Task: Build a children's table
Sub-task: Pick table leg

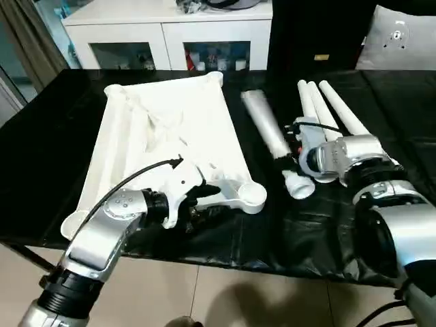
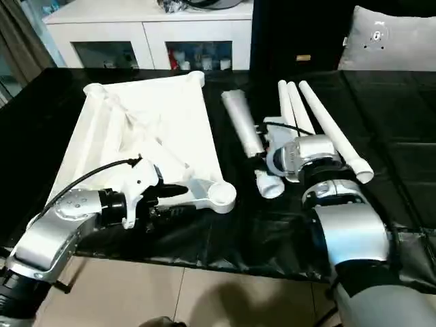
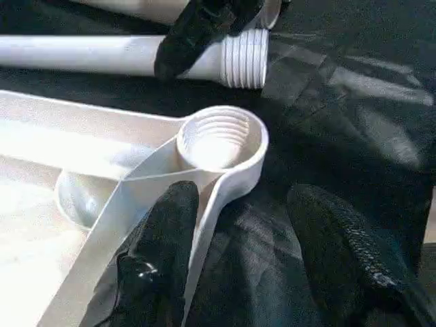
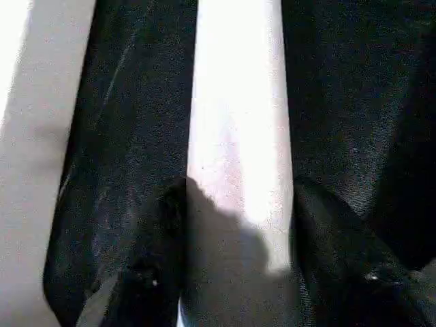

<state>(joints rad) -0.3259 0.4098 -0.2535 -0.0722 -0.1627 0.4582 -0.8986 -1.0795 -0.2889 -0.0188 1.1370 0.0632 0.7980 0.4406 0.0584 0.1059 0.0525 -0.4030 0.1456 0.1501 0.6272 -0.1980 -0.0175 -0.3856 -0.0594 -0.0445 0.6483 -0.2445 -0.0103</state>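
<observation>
Left of frame, on the black-covered worktop [image 1: 41, 136]: tabletop [image 1: 170, 129], white, ribbed underside up. Lower left: left claw [image 3: 238, 225], fingers spread, straddling the rim beside a threaded corner socket [image 3: 218, 139]. Centre: one leg [image 1: 266, 126], threaded end nearest. Centre right: right claw [image 4: 235, 235], closed around this leg. Upper right: three further legs [image 1: 327, 105], side by side.
</observation>
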